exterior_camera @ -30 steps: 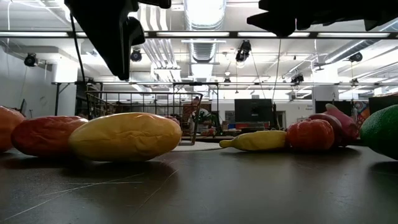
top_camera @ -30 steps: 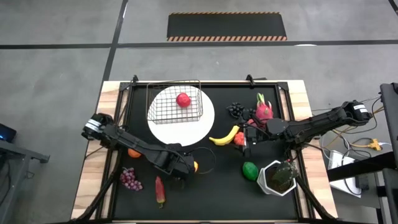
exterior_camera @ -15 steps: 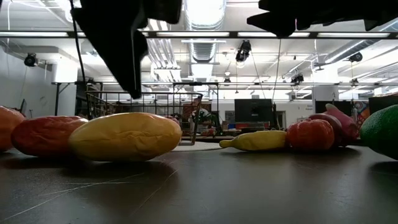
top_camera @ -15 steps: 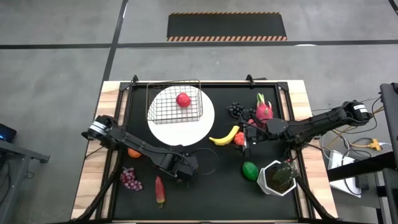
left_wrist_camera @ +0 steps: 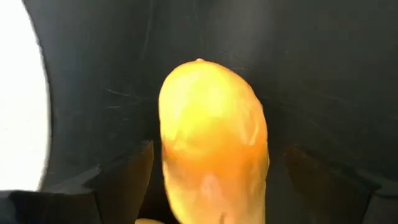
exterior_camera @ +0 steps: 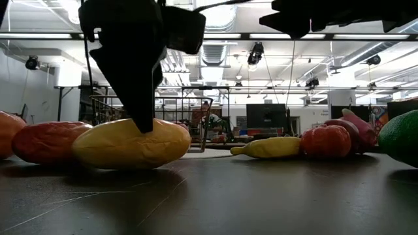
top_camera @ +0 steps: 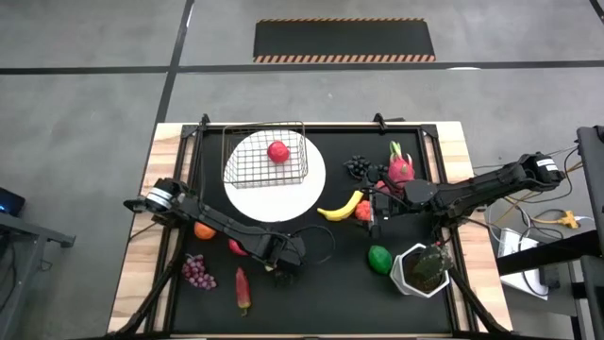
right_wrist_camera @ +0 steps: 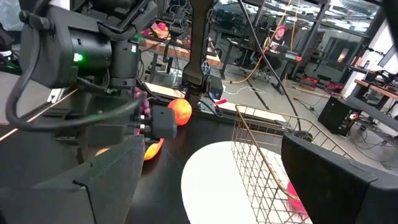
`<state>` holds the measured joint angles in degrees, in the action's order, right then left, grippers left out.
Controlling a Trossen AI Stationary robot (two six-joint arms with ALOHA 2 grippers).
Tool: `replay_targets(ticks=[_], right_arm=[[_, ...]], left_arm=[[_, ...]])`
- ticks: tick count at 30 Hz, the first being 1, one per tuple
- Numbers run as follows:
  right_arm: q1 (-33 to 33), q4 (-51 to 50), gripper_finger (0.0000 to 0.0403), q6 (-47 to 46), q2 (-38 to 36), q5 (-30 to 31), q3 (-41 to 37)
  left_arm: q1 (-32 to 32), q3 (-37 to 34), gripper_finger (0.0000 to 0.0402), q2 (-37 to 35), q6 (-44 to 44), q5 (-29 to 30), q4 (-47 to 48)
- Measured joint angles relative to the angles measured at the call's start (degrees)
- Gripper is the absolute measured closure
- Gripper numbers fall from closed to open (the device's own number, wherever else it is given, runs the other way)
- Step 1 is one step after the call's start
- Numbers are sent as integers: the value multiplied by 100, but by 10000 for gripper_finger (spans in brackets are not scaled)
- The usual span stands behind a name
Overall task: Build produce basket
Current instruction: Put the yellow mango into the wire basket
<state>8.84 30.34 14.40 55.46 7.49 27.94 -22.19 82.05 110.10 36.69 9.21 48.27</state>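
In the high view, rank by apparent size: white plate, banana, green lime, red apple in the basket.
1. white plate
2. banana
3. green lime
4. red apple, which sits in the basket; only slightly smaller than the lime, so nearly a tie.

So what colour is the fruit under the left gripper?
The mango is yellow-orange, clearest in the left wrist view.

Ceiling lights are glowing over a workshop crowded with benches, while a hazard-striped mat is lying on grey concrete floor.
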Motion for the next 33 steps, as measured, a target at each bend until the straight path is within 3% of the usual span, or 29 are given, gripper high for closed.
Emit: replay_targets(ticks=[5, 15, 24, 33], right_arm=[[0, -3, 44, 15, 0, 2, 31], [0, -3, 44, 9, 0, 0, 29], [0, -8, 44, 19, 0, 0, 31], [0, -8, 44, 50, 0, 4, 31]], left_arm=[[27, -430, 82, 0, 275, -435, -551], [37, -569, 159, -158, 317, -444, -731], [39, -442, 168, -492, -44, -276, -591], [298, 466, 170, -1005, -1326, 95, 1493]])
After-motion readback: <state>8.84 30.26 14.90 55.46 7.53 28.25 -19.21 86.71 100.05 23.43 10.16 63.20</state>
